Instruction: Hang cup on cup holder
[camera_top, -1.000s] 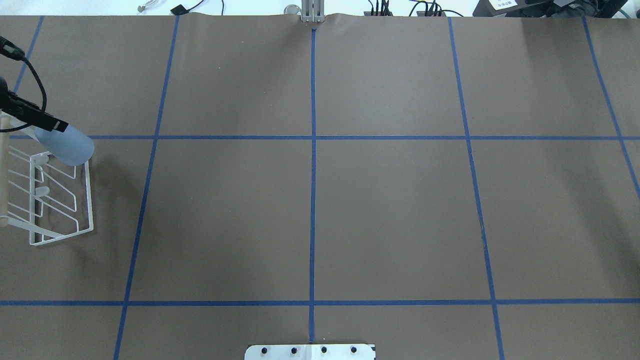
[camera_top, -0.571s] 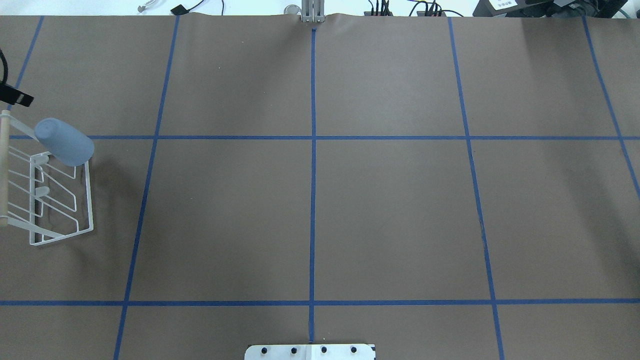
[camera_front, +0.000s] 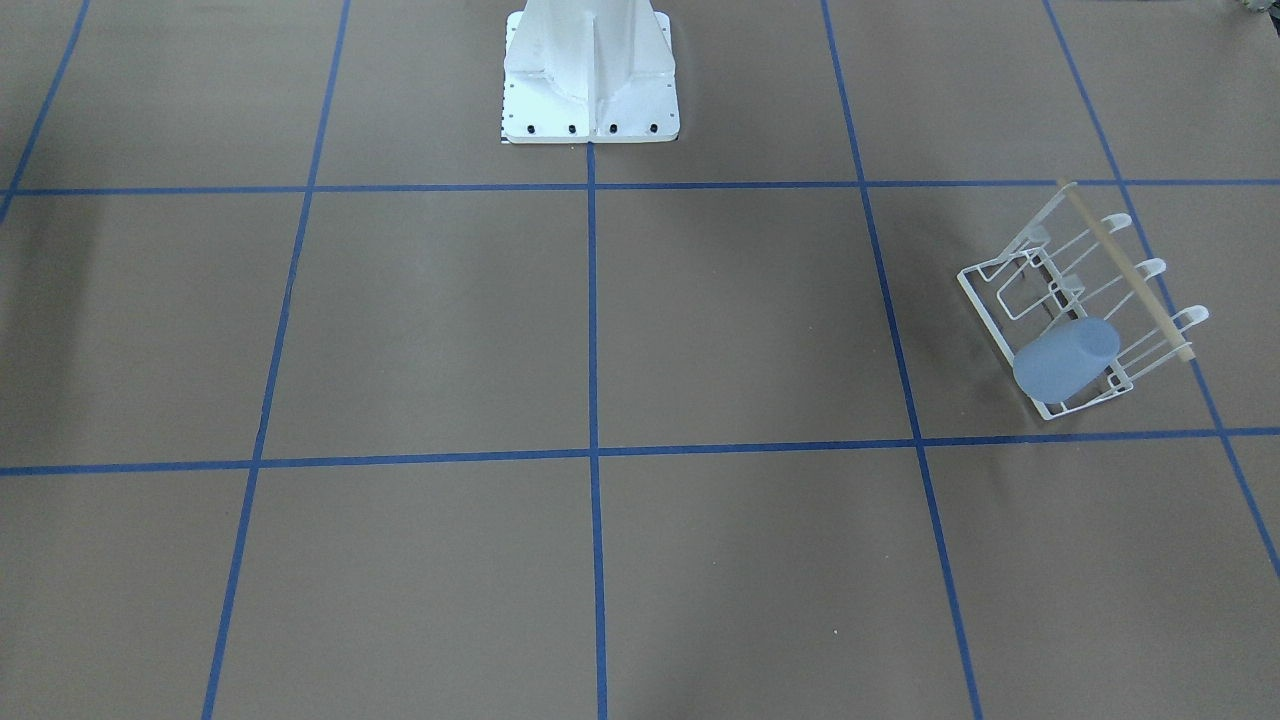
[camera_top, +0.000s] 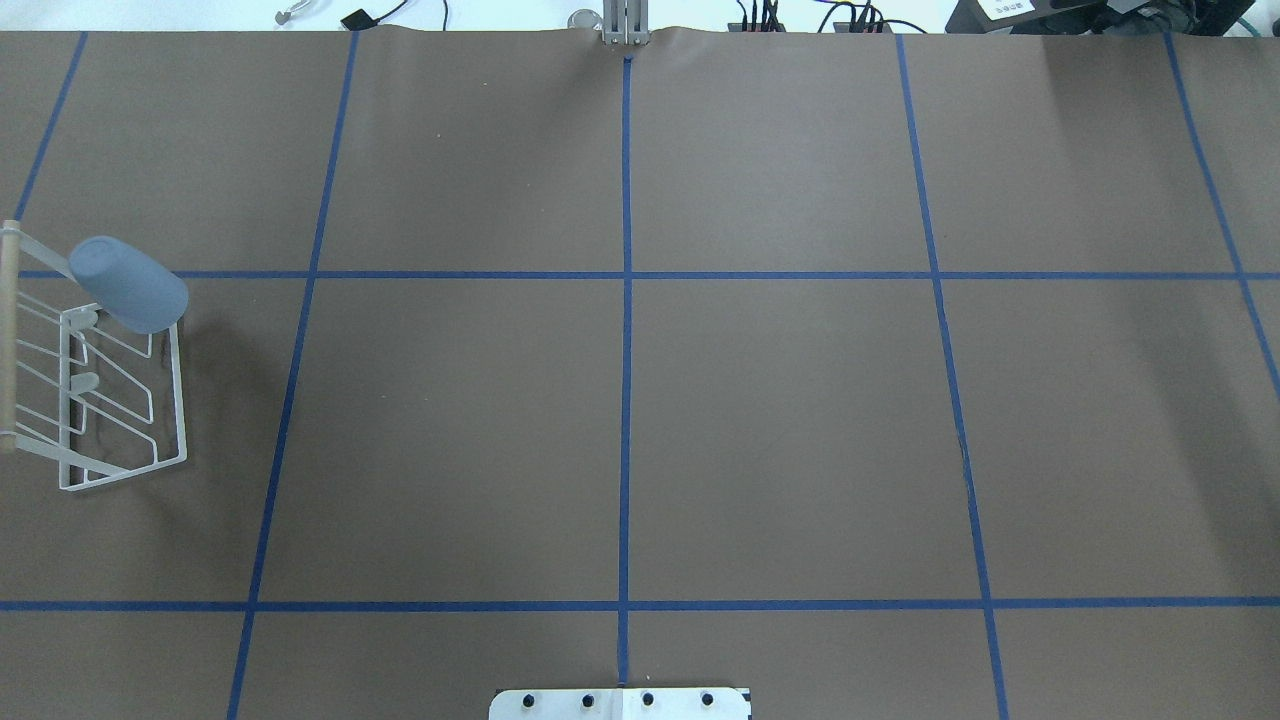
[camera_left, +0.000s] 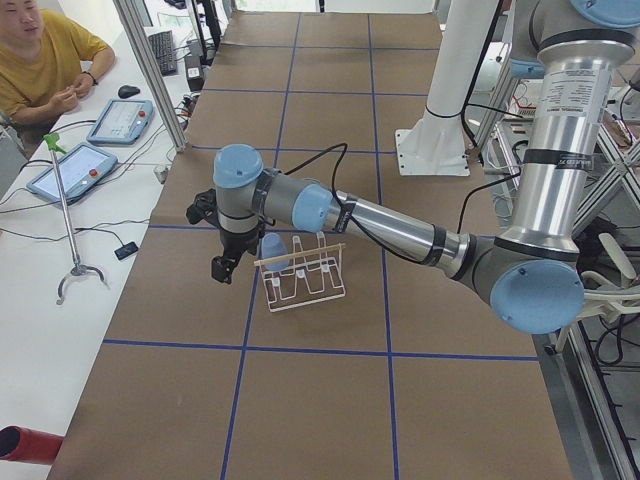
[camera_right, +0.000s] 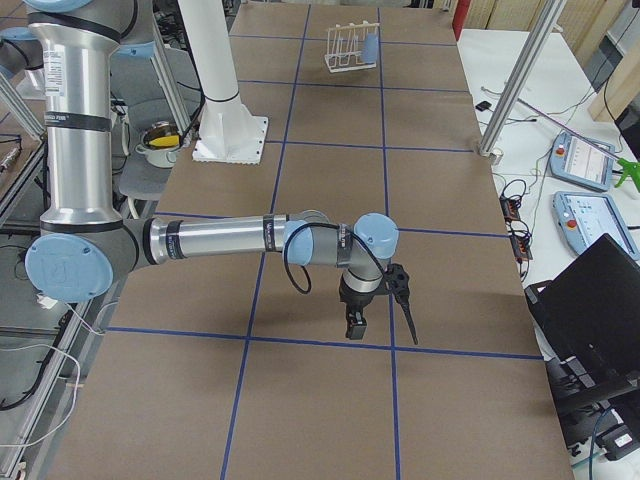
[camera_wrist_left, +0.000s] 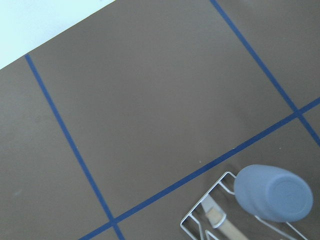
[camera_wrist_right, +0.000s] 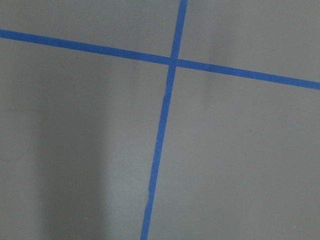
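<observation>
Cup: the light blue tumbler (camera_top: 128, 284) sits tilted, mouth down and closed base up. It is at the end of the cup holder farthest from the robot, apparently over an end prong that it hides.
Cup holder: white wire rack (camera_top: 180, 400) with a wooden rod, standing near the left edge of the brown paper table (camera_top: 780, 420).
Left gripper (camera_left: 220, 270): raised high above the table, clear of the cup. Only the side view shows it, with its fingers open.
Right gripper (camera_right: 380, 330): well apart, high over a blue tape crossing (camera_wrist_right: 172, 62). Fingers likewise open.
</observation>
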